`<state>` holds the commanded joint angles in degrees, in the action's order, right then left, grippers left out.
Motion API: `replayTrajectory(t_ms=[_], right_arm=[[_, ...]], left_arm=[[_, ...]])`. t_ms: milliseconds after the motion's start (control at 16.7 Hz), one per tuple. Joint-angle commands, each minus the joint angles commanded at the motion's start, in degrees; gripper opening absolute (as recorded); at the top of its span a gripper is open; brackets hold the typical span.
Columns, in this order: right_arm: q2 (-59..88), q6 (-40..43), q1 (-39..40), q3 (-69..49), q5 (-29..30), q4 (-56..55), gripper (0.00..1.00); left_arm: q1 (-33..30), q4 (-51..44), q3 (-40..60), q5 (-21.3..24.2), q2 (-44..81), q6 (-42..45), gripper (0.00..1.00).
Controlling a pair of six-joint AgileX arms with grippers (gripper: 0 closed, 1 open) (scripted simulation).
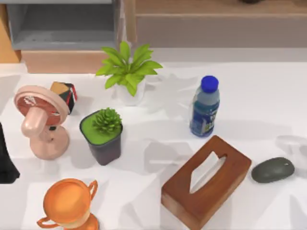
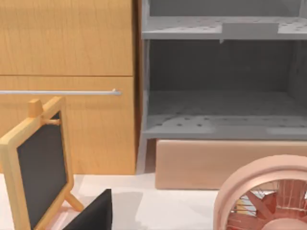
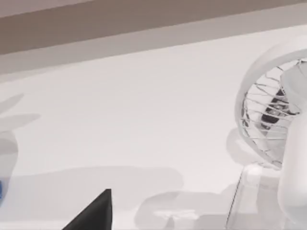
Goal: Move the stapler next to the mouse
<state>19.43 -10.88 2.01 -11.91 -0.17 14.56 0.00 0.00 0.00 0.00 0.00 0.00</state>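
The mouse point(image 1: 272, 169), a smooth dark grey-green oval, lies on the white table at the right, just right of the wooden tissue box point(image 1: 207, 179). The stapler is out of view. My left arm is a black shape at the table's left edge point(image 1: 6, 160), beside the pink fan point(image 1: 41, 120). A black part of my left gripper point(image 2: 93, 214) juts into the left wrist view, facing a small blackboard easel point(image 2: 38, 167). A black part of my right gripper point(image 3: 93, 212) shows in the right wrist view, over bare white table near a white fan point(image 3: 276, 124).
A blue-capped bottle point(image 1: 205, 108) stands behind the tissue box. A leafy plant point(image 1: 128, 72), a potted succulent point(image 1: 103, 134), a multicoloured cube point(image 1: 64, 96) and an orange trophy cup point(image 1: 69, 203) crowd the left half. A grey shelf point(image 2: 220, 86) and wooden cabinet stand at the back.
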Motion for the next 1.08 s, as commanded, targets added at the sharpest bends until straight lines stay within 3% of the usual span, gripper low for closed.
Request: replayTrajectory(t_ms=[780, 1080], right_arm=[[44.75, -19.38, 3.62, -21.33, 0.16, 30.69, 1.00], [55.77, -25.67, 4.88, -28.15, 0.09, 38.87, 1.00]], left_arm=[[0.00, 0.00, 0.00, 0.00, 0.00, 0.00, 1.00], [0.00, 0.00, 0.00, 0.00, 0.00, 0.00, 1.00]])
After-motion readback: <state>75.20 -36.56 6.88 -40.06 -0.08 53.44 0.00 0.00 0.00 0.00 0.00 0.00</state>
